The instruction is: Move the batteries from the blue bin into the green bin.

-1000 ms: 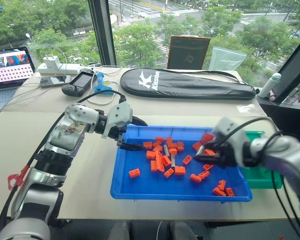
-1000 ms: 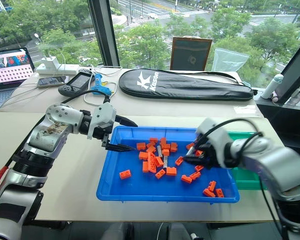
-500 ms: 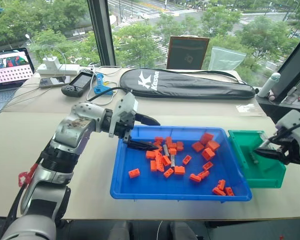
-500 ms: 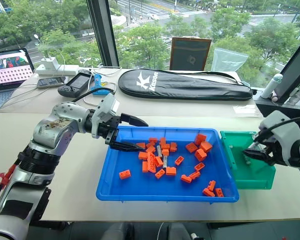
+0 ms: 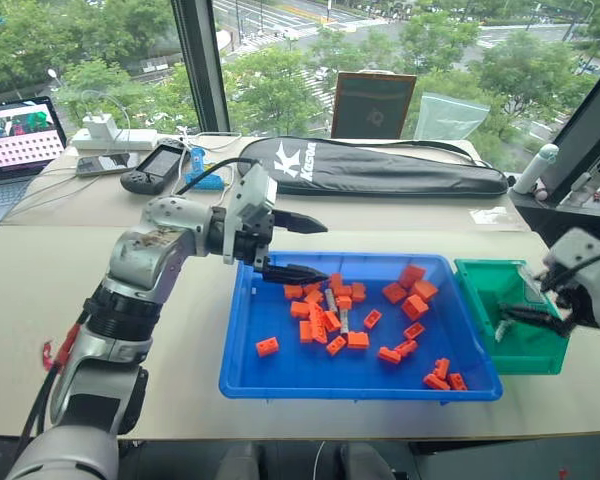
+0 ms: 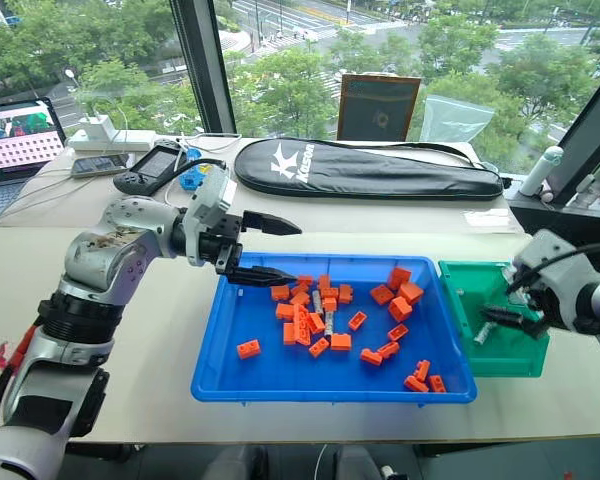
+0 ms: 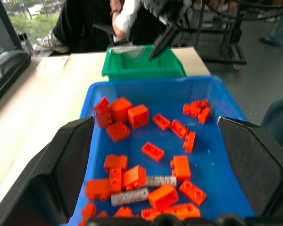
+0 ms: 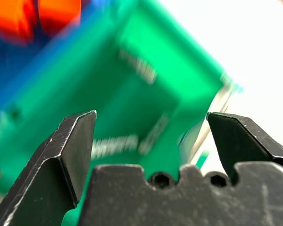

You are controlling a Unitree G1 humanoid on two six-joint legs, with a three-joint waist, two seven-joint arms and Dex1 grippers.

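The blue bin (image 5: 280, 372) lies in the middle of the table, strewn with orange bricks. Two grey batteries (image 5: 333, 300) (image 7: 160, 181) lie among the bricks at its centre. My left gripper (image 5: 302, 247) hovers open and empty over the bin's far left corner, pointing right. The green bin (image 5: 492, 283) stands against the blue bin's right end. My right gripper (image 6: 502, 318) hangs open over it with nothing between its fingers. A battery (image 6: 483, 333) shows inside the green bin just below that gripper. In the right wrist view, grey batteries (image 8: 114, 146) lie on the green floor.
A black racket bag (image 5: 380, 170) lies across the table behind the bins. A laptop (image 5: 15, 135), a charger, a phone and a remote sit at the far left. A framed board (image 5: 375, 105) leans on the window. A person (image 7: 85, 23) sits beyond the green bin.
My right gripper carried a battery from the blue bin to the green bin and opened; the battery is now in the green bin. My left gripper rose slightly.
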